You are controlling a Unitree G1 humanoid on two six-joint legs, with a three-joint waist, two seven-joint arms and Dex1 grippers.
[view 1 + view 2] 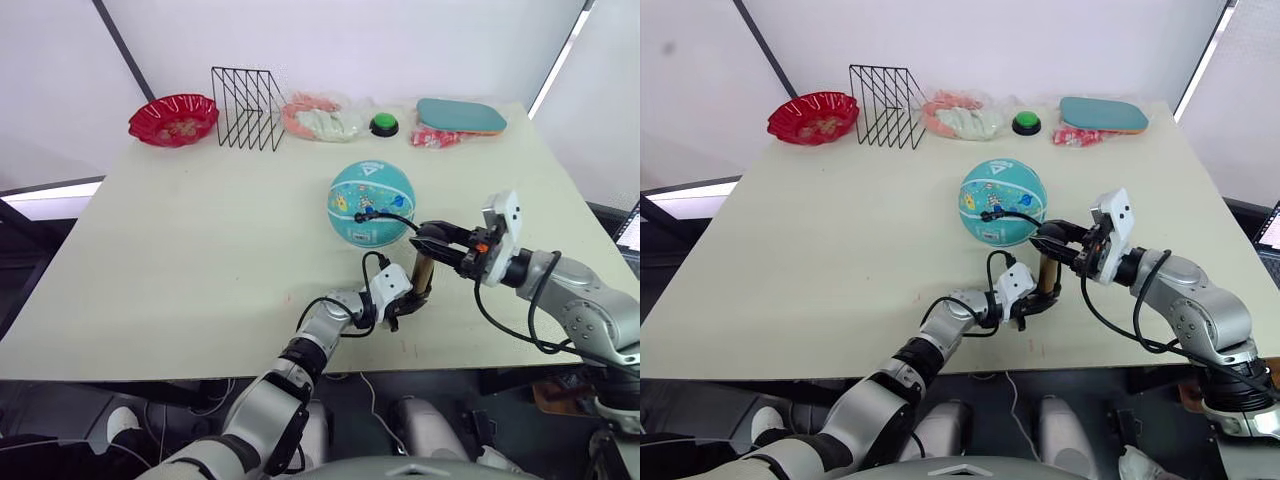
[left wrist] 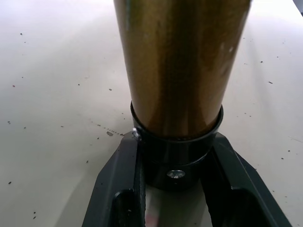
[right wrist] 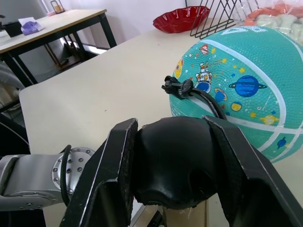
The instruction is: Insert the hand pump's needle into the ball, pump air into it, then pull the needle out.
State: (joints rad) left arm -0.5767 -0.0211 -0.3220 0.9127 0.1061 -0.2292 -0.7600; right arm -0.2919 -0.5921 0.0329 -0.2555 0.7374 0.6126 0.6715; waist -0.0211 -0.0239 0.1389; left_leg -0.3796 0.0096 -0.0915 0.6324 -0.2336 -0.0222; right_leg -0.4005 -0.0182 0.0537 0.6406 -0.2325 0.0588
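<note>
Here, hand pump [image 1: 422,273] upright near table [image 1: 200,260] front edge, ball [image 1: 371,203] just behind.

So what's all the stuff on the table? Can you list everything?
ball: one, teal-blue with cartoon prints, middle of table
hand pump: one, bronze-gold, upright in front of the ball
hose: one, black, fitting at the ball
bowl: one, red, far left
wire rack: one, black, beside the bowl
bag: one, clear, pink and white contents
button: one, green
paddle: one, teal, far right
table: one, beige
left tool: black, shut on the pump's base
right tool: black, shut on the pump's handle
</note>
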